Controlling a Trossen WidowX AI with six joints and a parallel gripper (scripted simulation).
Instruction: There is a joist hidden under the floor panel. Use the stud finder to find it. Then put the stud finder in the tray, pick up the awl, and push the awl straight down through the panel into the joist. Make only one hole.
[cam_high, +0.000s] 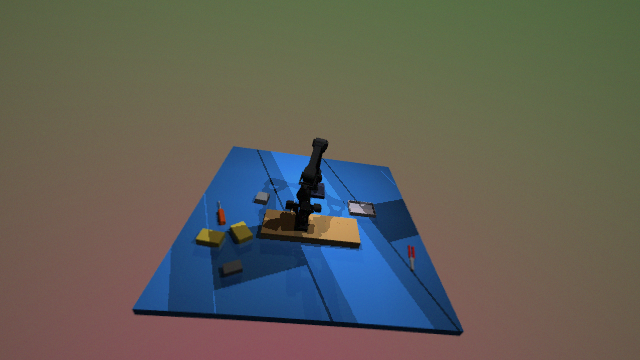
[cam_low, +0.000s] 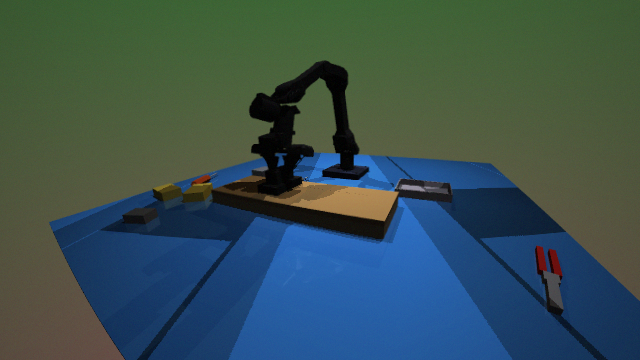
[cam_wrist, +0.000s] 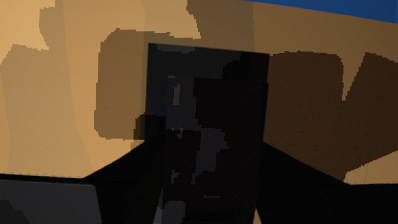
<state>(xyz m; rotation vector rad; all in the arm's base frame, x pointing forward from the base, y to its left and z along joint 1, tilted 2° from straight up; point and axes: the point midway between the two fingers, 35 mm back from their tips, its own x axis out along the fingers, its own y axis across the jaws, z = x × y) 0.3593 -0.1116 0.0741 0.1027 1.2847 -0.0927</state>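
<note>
The wooden floor panel (cam_high: 335, 231) (cam_low: 350, 202) (cam_wrist: 35, 125) lies in front of the arm's base. My gripper (cam_high: 302, 214) (cam_low: 281, 176) (cam_wrist: 205, 138) points down over its left-middle part, shut on the black stud finder (cam_high: 301, 227) (cam_low: 272, 188) (cam_wrist: 215, 100). The stud finder is level, on or just above the panel top; any gap is too small to tell. No lit indicator shows on it. The tray (cam_high: 362, 215) (cam_low: 424, 196) is behind the panel's right end and looks empty. An orange-handled tool (cam_high: 221, 216) (cam_low: 201, 179) with a thin metal tip lies at left; whether it is the awl is unclear.
Two yellow blocks (cam_high: 210, 237) (cam_high: 241, 232) lie left of the panel. A dark grey block (cam_high: 232, 268) (cam_low: 140, 215) is at front left, a light grey block (cam_high: 262, 197) behind the panel. Red-handled pliers (cam_high: 411, 257) (cam_low: 551, 280) lie at right. The arm hides part of the panel's back edge.
</note>
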